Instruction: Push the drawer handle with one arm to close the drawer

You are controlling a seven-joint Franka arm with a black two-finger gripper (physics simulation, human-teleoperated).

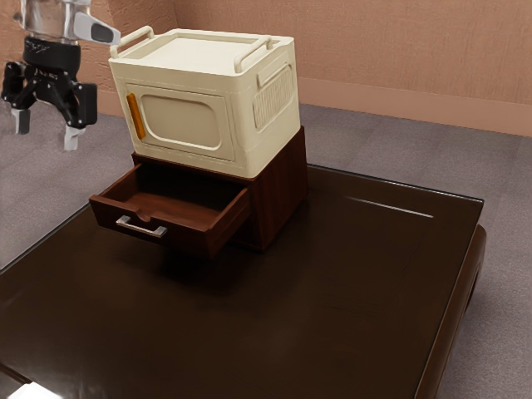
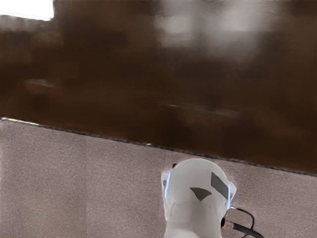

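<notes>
Drawer was hanging way open, folks
So the drawer [image 1: 186, 239] was reddish-brown and wood-look, pulled well out and sitting level, left of center in the exterior view, its front turned toward the lower left of the frame. You could see right down inside. Its silvery bar handle [image 1: 141, 228] ran lengthwise across the front, just below a little scooped notch in the top edge.

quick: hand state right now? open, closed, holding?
Hand: open, fingers spread, holding nothing.
</notes>
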